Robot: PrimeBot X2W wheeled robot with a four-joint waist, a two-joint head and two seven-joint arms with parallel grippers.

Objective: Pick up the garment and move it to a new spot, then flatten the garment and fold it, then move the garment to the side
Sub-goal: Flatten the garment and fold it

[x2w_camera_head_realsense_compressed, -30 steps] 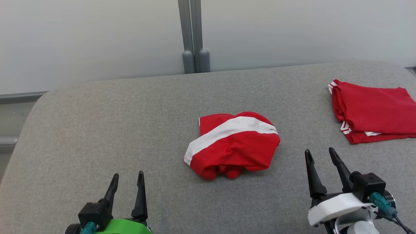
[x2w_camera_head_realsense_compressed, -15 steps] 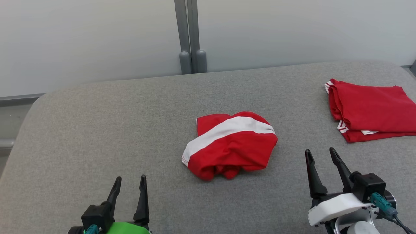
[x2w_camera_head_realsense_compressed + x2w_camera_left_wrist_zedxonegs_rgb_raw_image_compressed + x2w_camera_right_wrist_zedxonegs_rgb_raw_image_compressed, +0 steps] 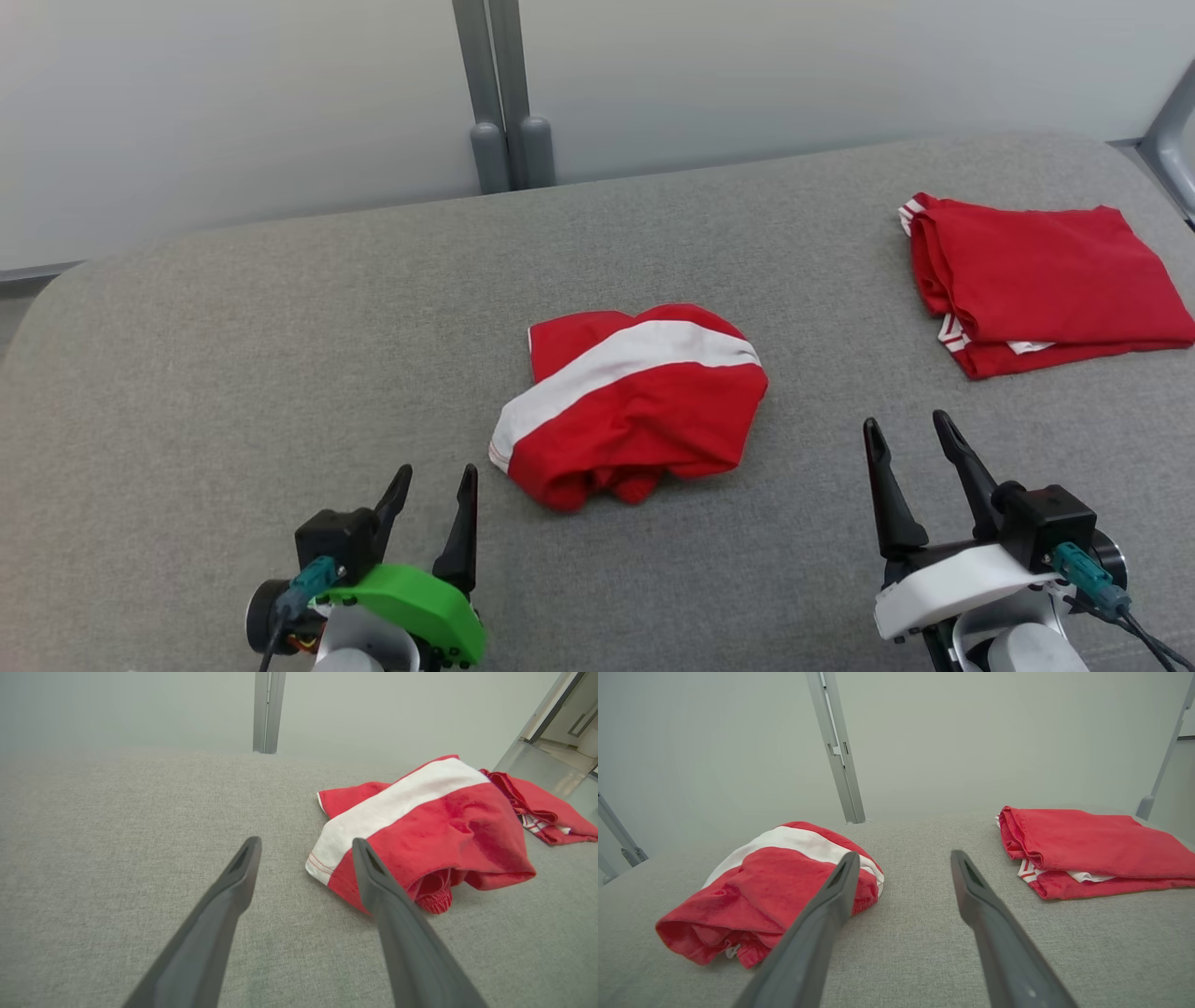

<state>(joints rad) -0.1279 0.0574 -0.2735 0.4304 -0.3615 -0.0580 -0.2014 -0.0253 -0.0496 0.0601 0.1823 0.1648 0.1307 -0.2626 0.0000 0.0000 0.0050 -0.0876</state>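
Since the first step is a pick-up and nothing is in hand, we hold both grippers low over the grey padded table [image 3: 233,373] with jaws spread wide and empty. The left gripper [image 3: 437,471] is at about 7 o'clock in the head view and the right gripper [image 3: 904,422] at about 4 o'clock. The left one is angled toward 1 o'clock, and its wrist view puts the garment's near white corner just beside its right-hand finger, close but not touching. We judge this arm is set to take the first hold. The right one stands well apart from the cloth and points into the bare strip between the two red pieces. The garment [image 3: 635,401] lies near the middle of the table, at 2 o'clock from the left gripper and 10 o'clock from the right. It is red with one broad white band slanting across its top, and it is bunched into a rounded heap rather than spread. Its near edge is rolled under, a gathered bit pokes out at 6 o'clock, and fine red stitching shows on the white hem corner at 8 o'clock. Further out, at 2 o'clock, a second red garment [image 3: 1036,271] lies neatly folded near the table's right edge, which we take as the side spot for finished pieces. A grey post [image 3: 499,93] stands before the pale wall at 12 o'clock.
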